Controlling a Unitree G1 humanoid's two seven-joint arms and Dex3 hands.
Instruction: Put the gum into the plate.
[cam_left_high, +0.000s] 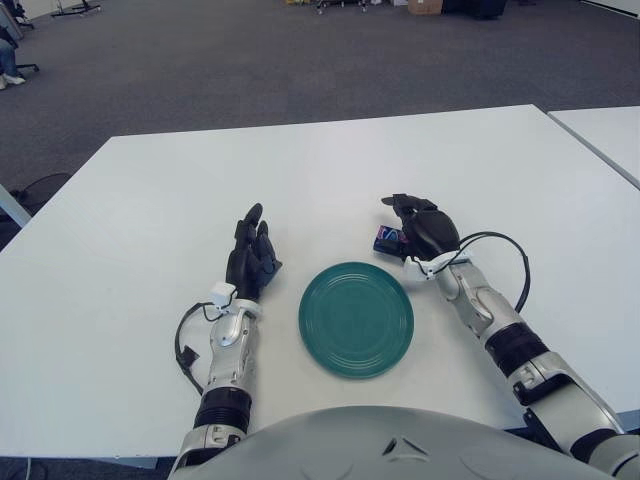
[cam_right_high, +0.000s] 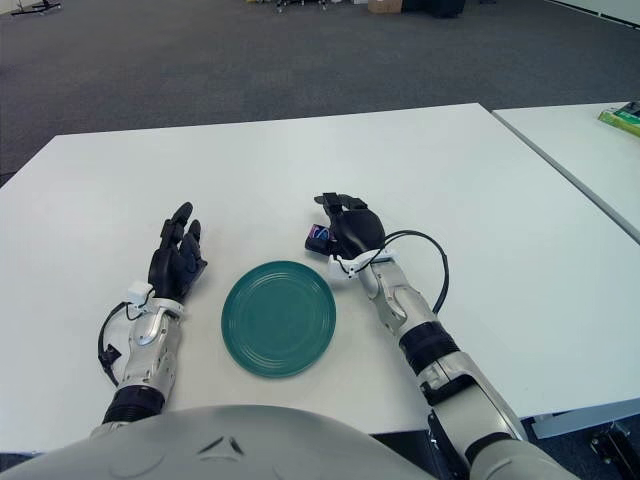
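Observation:
A round green plate (cam_left_high: 356, 318) lies on the white table (cam_left_high: 300, 170) near its front edge. My right hand (cam_left_high: 408, 228) is just beyond the plate's far right rim, fingers open beside a small dark blue gum pack (cam_left_high: 387, 240) that peeks out on the hand's left side. The pack is beside the plate's rim, outside it. It also shows in the right eye view (cam_right_high: 319, 237). My left hand (cam_left_high: 252, 258) shows left of the plate with fingers stretched out and holding nothing.
A second white table (cam_left_high: 605, 135) stands to the right across a narrow gap, with a green item (cam_right_high: 622, 117) on it. Grey carpet lies beyond the far edge.

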